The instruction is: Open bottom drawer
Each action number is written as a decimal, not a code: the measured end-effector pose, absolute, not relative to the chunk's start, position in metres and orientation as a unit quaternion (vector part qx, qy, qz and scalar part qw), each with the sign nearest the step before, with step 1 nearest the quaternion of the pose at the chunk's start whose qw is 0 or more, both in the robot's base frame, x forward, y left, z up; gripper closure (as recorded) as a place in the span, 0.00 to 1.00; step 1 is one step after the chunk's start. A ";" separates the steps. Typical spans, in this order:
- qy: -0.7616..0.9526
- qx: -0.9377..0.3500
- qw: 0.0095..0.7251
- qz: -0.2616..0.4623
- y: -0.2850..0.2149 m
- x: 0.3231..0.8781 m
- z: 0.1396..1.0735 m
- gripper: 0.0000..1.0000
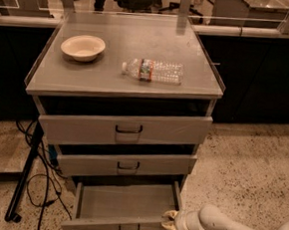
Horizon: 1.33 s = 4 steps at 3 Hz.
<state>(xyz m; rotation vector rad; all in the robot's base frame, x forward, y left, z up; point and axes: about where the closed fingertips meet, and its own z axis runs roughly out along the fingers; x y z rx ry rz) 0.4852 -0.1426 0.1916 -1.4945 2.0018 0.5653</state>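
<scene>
The bottom drawer of the grey metal cabinet stands pulled far out at the lower middle. Its plain grey interior shows, and its front panel with a small dark handle sits at the bottom edge. My gripper is on a white arm coming from the lower right. It is at the drawer's front right corner, touching or nearly touching the right side wall.
The middle drawer and top drawer are each pulled out a little. A bowl and a lying plastic bottle are on the cabinet top. Cables and a dark stand leg lie left. Speckled floor lies right.
</scene>
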 end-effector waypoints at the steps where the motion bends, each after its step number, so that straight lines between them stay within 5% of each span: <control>1: 0.749 -0.558 0.286 0.211 -0.145 0.480 0.190 0.97; 4: 0.751 -0.557 0.286 0.211 -0.148 0.472 0.190 0.28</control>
